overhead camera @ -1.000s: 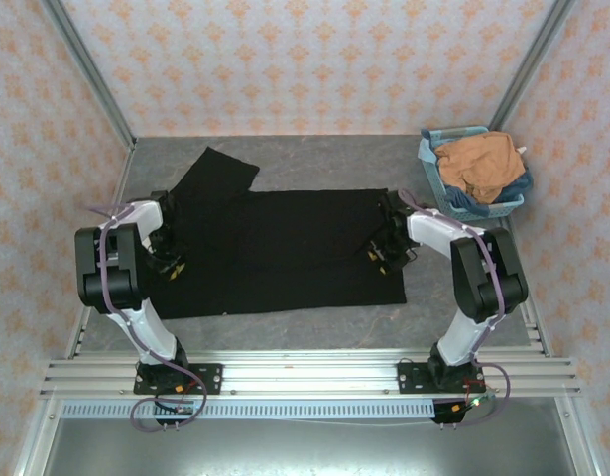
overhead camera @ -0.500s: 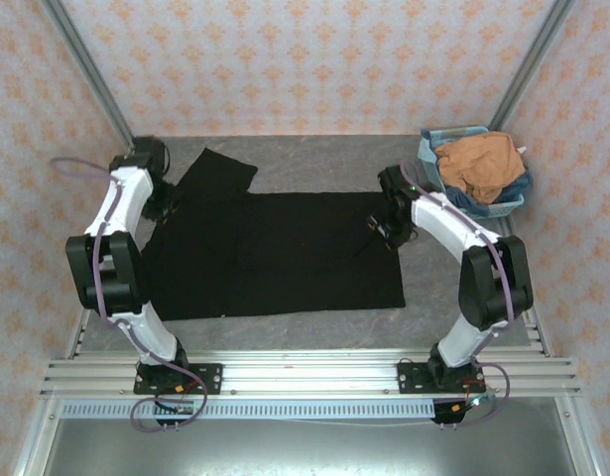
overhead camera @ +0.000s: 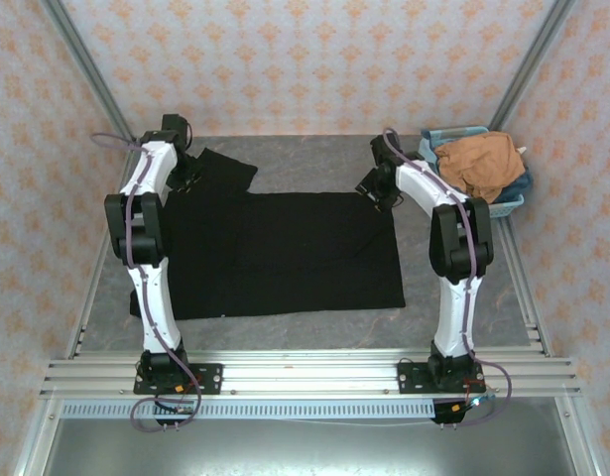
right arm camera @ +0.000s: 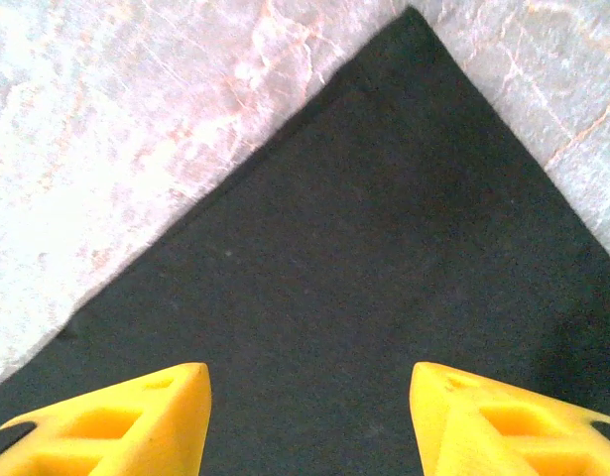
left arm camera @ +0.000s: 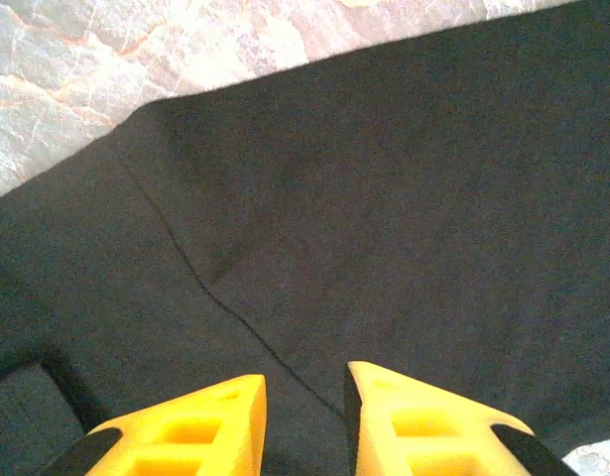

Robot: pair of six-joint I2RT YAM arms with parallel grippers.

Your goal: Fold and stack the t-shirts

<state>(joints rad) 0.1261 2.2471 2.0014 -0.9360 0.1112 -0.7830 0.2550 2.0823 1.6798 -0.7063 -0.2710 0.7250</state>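
Black cloth t-shirt (overhead camera: 285, 253) lies flat on the grey mottled table (overhead camera: 314, 159). One sleeve (overhead camera: 225, 167) sticks out on the far side. It is already folded lengthwise, and no print shows on the upturned face.

Left gripper (left arm camera: 305, 382): yellow fingers a narrow gap apart with nothing between them. Black cloth with a seam line lies directly beneath and ahead of it.

Right gripper (right arm camera: 309, 377): jaws wide apart and empty. A corner of the black tee lies under it, its tip straight ahead of the fingertips.

Orange-tan t-shirt (overhead camera: 480, 159) sits heaped in the light-blue plastic basket (overhead camera: 480, 210), near the right gripper on its right.

Judgement: early stage.
- Done: first tee laid out and folded lengthwise.
- Left: the remaining folds on the black tee, then taking out, spreading and folding the orange-tan one, then stacking.

Both grippers sit over the tee's far edge, so a further fold looks imminent.
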